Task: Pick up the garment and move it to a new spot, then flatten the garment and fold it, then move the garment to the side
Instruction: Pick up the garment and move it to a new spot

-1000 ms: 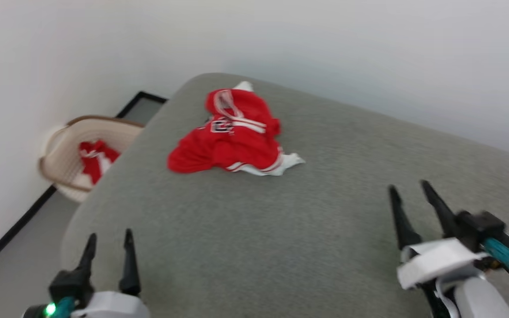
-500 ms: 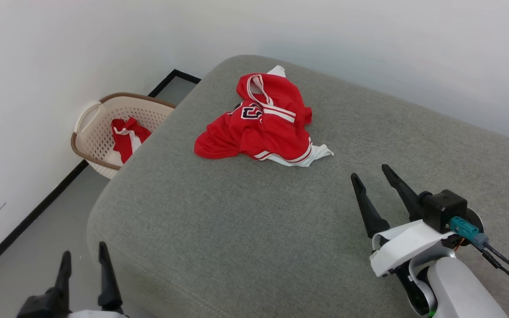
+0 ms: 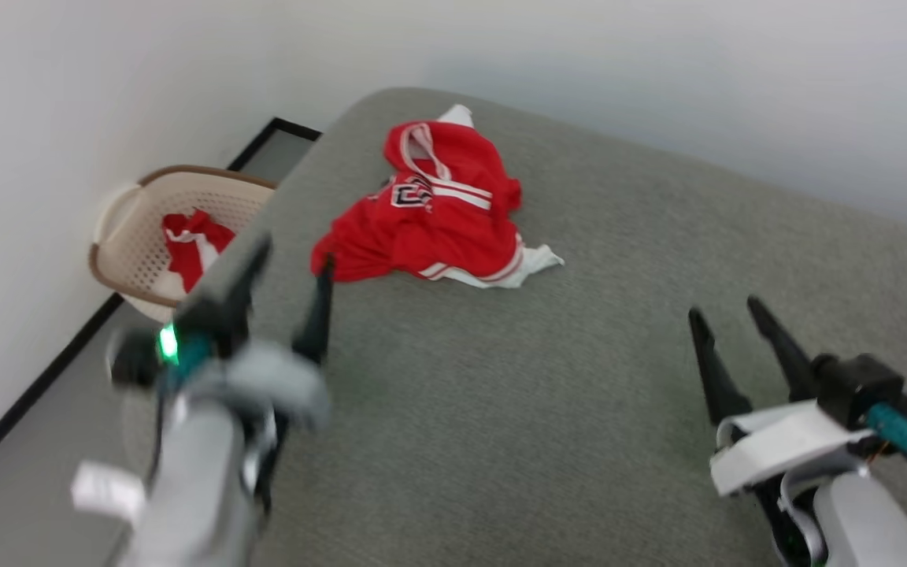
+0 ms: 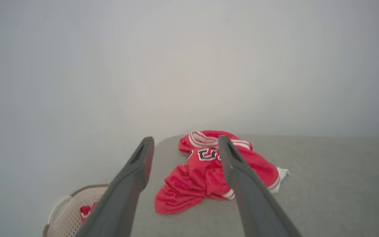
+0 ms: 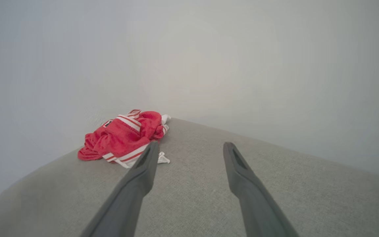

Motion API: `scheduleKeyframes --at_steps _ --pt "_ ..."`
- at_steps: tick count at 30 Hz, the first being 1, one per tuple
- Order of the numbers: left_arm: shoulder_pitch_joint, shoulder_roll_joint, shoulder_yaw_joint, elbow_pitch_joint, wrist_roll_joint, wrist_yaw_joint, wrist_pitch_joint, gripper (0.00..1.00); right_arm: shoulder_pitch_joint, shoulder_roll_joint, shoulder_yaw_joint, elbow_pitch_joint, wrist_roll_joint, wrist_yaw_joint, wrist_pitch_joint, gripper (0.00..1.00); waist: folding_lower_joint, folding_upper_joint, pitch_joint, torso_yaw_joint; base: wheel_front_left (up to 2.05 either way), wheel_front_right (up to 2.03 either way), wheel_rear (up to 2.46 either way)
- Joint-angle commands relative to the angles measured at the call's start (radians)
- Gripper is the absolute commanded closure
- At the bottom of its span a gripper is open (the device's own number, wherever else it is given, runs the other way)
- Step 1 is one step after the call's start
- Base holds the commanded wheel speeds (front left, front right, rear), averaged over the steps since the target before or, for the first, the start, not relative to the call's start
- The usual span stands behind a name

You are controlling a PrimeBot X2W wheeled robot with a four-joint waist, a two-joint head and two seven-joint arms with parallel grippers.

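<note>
The garment [image 3: 434,213] is a red jersey with white sleeves and striped trim, crumpled in a heap at the far left of the grey cushion [image 3: 579,394]. It also appears in the left wrist view [image 4: 206,174] and the right wrist view [image 5: 120,138]. My left gripper [image 3: 292,256] is raised over the cushion's left edge, open and empty, with its tips just short of the garment's near hem. My right gripper [image 3: 725,311] hovers open and empty at the lower right, well apart from the garment.
A beige laundry basket [image 3: 135,236] stands on the floor left of the cushion, holding another red and white piece of clothing [image 3: 190,244]. White walls meet behind the cushion. The grey floor runs along the left with a black skirting line.
My left arm has risen and reached forward from the bottom edge toward the garment. The head camera has shifted between frames. The garment lies as before, and the right gripper stays open.
</note>
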Motion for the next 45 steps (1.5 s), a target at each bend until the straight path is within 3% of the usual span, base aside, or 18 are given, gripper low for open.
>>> scheduleKeyframes --at_steps 1,8,13,20,27,34,35,37,45 --pt "-0.092 0.016 -0.029 0.052 -0.038 0.0 -0.001 0.0 -0.024 -0.01 -0.003 -0.008 -0.005 -0.001 -0.001 0.0 0.0 0.0 0.122 -0.125 0.0 0.0 0.0" --pt "-0.446 0.146 -0.118 0.338 -0.162 0.0 0.038 0.0 -0.102 -0.01 0.024 -0.043 0.0 -0.001 -0.001 0.0 0.0 0.0 0.27 -0.305 0.0 0.0 0.0" --pt "-0.598 0.203 -0.153 0.508 -0.367 0.0 0.293 0.0 -0.124 0.003 0.012 -0.062 0.013 -0.001 -0.001 0.0 0.0 0.0 0.333 -0.407 0.0 0.0 0.0" --pt "-0.669 0.294 -0.193 0.57 -0.617 0.0 0.675 0.0 -0.143 0.021 0.007 -0.088 0.016 -0.001 -0.001 0.0 0.0 0.0 0.381 -0.503 0.0 0.0 0.0" --pt "-0.673 0.362 -0.228 0.641 -0.661 0.0 0.833 0.0 -0.166 0.016 0.022 -0.131 0.012 -0.001 -0.001 0.0 0.0 0.0 0.441 -0.57 0.0 0.0 0.0" --pt "-0.633 0.338 -0.248 0.738 -0.671 0.001 0.863 0.02 -0.17 0.008 0.023 -0.171 0.003 -0.001 -0.001 0.0 0.0 0.0 0.458 -0.584 0.0 0.0 0.0" --pt "-0.628 0.331 -0.252 0.742 -0.675 0.001 0.866 0.38 -0.17 0.008 0.023 -0.177 0.001 -0.001 -0.001 0.0 0.0 0.0 0.455 -0.582 0.0 0.0 0.0" --pt "-0.621 0.321 -0.264 0.739 -0.677 0.0 0.854 1.0 -0.168 0.008 0.023 -0.185 0.001 -0.001 -0.001 0.0 0.0 0.0 0.445 -0.576 0.0 0.0 0.0" --pt "-0.6 0.348 -0.297 0.683 -0.664 -0.004 0.691 1.0 -0.139 0.018 0.042 -0.17 0.001 -0.001 -0.001 0.0 0.0 0.0 0.333 -0.552 0.0 0.0 0.0"
